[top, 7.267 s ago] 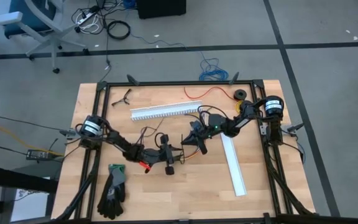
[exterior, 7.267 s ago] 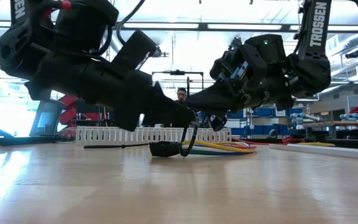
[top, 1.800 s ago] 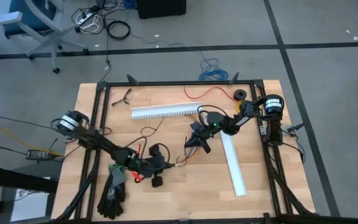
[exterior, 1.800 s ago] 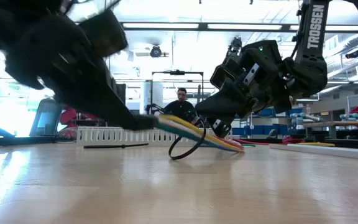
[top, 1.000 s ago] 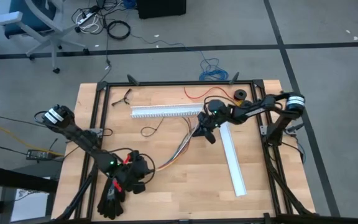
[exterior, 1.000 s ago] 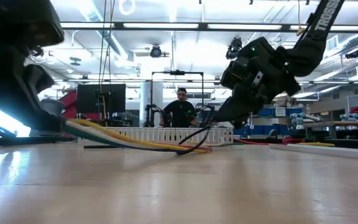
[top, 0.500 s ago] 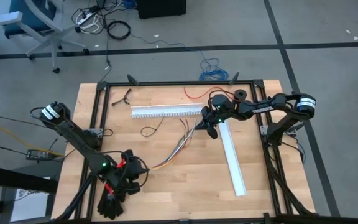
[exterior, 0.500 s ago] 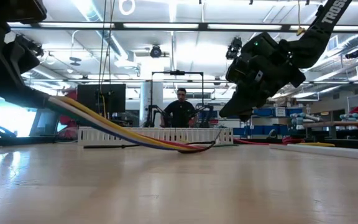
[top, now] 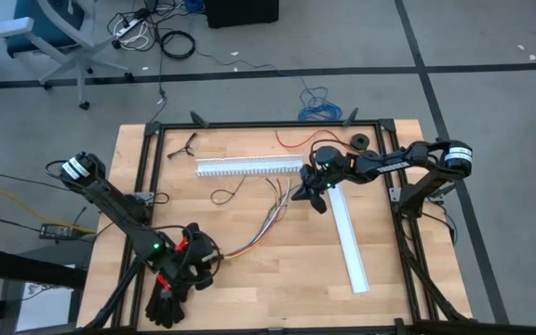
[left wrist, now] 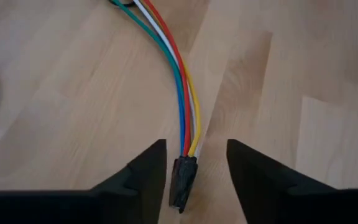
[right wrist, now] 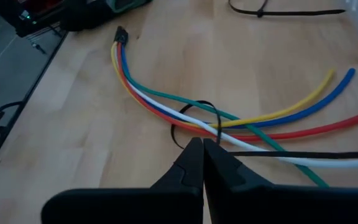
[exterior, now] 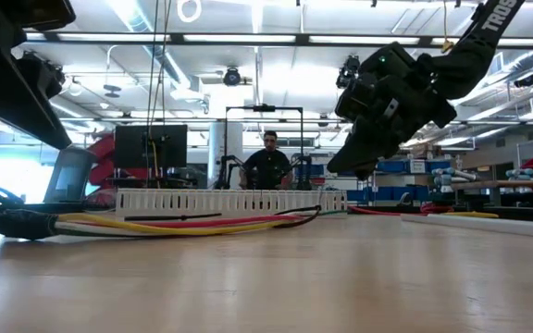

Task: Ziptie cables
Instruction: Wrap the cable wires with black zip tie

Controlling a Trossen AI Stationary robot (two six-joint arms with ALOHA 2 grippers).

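Observation:
The cables (top: 259, 223) are a bundle of coloured wires lying flat on the table, from the near left to the middle. Their dark connector (left wrist: 183, 180) rests on the wood between the fingers of my open left gripper (left wrist: 196, 144), with a gap on each side. A black ziptie (right wrist: 199, 106) loops around the wires near their loose ends. My right gripper (right wrist: 202, 144) is shut above that loop. In the low view the right gripper (exterior: 340, 171) hangs above the bundle (exterior: 174, 225). My right gripper is shut on nothing; the fingers themselves are above the black ziptie. They slant down from the table's far right. The loop circles the wires, which lie on the table.
One white slotted channel (top: 249, 167) lies along the far side and a smooth white strip lies right of the middle. Black gloves (top: 167, 293) sit at the near left corner. A loose black ziptie (right wrist: 278, 11) lies beyond the bundle. A tape roll (top: 358, 141) and a red wire (top: 296, 140) are at the far edge.
My left gripper has let go of the connector end. That end was held up off the table with the wires slanting down toward the ziptie. It has now dropped, and the whole bundle lies flat on the wood. The ziptied end has stayed where it was.

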